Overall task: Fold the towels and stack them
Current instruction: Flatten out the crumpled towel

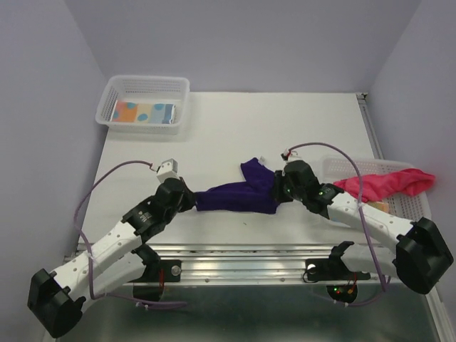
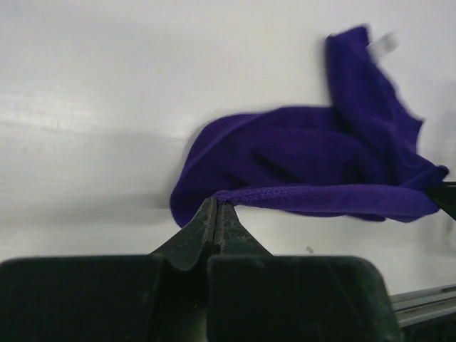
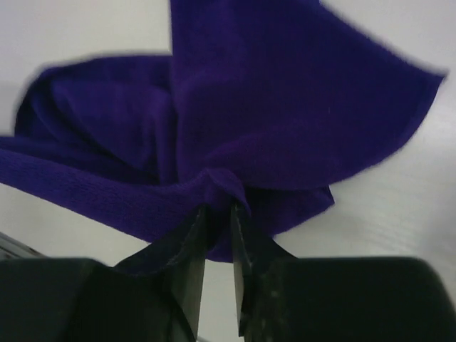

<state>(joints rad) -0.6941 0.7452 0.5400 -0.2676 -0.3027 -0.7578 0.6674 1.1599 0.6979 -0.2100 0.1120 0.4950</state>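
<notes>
The deep purple towel (image 1: 239,194) lies bunched mid-table, stretched between both grippers. My left gripper (image 1: 194,201) is shut on its left hem; in the left wrist view the jaws (image 2: 216,203) meet on the stitched edge of the purple towel (image 2: 306,157). At the cloth's right end is my right gripper (image 1: 276,187). In its wrist view the tips (image 3: 217,206) stand slightly apart with a puckered fold of the purple towel (image 3: 271,107) pinched between them. A pink-red towel (image 1: 385,182) hangs over the right basket. A patterned towel (image 1: 142,112) lies folded in the far-left basket.
A white mesh basket (image 1: 146,80) stands at the back left corner. Another white mesh basket (image 1: 342,167) sits at the right edge behind my right arm. A metal rail (image 1: 242,249) runs along the near table edge. Walls close in the left, back and right sides.
</notes>
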